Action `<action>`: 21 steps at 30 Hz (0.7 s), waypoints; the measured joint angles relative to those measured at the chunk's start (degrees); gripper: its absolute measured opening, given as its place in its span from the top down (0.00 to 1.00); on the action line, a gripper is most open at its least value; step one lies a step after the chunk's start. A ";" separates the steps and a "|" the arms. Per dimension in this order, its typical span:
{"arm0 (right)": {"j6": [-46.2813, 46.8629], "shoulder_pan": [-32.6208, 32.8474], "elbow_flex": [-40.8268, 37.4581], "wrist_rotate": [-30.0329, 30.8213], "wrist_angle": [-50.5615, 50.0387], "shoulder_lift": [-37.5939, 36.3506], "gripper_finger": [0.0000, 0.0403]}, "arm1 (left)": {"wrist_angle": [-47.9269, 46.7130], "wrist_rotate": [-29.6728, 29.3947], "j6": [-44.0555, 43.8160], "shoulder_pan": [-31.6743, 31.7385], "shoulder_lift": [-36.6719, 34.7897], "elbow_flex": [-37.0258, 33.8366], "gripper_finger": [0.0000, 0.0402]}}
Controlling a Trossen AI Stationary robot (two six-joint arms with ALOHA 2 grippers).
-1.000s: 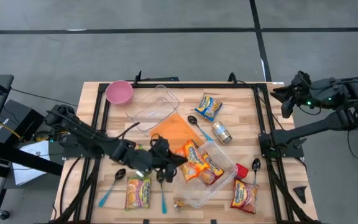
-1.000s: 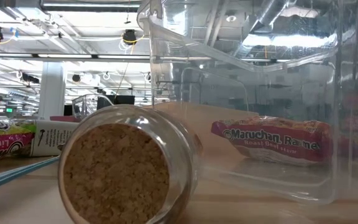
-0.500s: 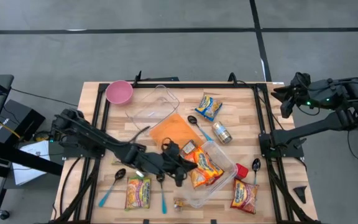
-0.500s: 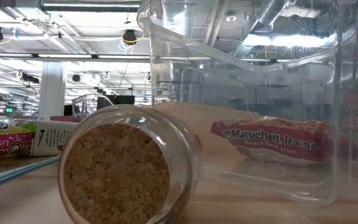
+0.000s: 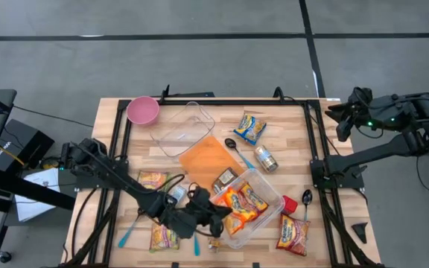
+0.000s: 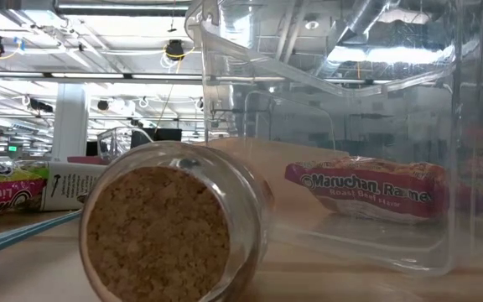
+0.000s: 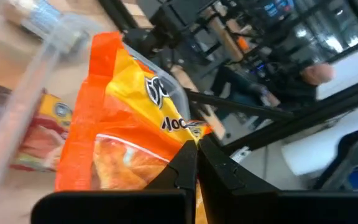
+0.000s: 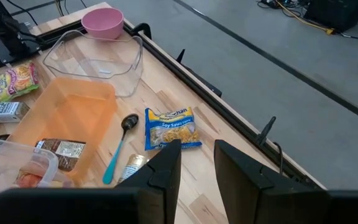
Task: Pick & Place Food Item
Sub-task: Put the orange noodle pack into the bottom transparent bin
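Note:
My left gripper (image 5: pixel 216 214) is near the table's front middle, shut on an orange-and-yellow noodle packet (image 5: pixel 234 203). The packet fills part of the left wrist view (image 7: pixel 129 124). It sits at the left rim of a clear plastic container (image 5: pixel 268 192), which holds a red ramen packet (image 5: pixel 253 196), also shown in the low view (image 6: pixel 363 190). My right gripper (image 5: pixel 342 121) waits open and empty beyond the table's far right corner (image 8: pixel 194 165). My left gripper pinches an edge of the noodle packet (image 7: pixel 180 140) between its two shut fingers (image 7: pixel 197 163). It comes from the table's left side, pointing toward the clear container. The packet stands out ahead of the fingertips. Whether its far end rests on the container, I cannot tell.
A cork-stoppered jar (image 6: pixel 158 235) lies on its side by the container's near corner. An orange lid (image 5: pixel 208 158), a second clear tub (image 5: pixel 183 125), a pink bowl (image 5: pixel 143 110), a can (image 5: pixel 265 158), several spoons and more packets (image 5: pixel 250 126) (image 5: pixel 294 232) (image 5: pixel 153 179) lie around.
My left gripper has moved toward the table's near edge and a little to the right, staying shut on the orange packet, which went with it along the container's left rim. Its moving away has uncovered a packet at the left and a brown packet near the orange lid.

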 joint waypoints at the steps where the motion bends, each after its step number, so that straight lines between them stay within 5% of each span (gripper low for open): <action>1: 0.00 0.00 0.00 0.00 -0.01 0.00 0.77 | -0.28 -0.68 -0.54 -0.30 0.16 -0.02 1.00; 21: 0.46 -0.02 0.00 0.22 0.00 -0.37 0.77 | 4.47 -3.82 -3.22 -0.81 5.95 0.13 1.00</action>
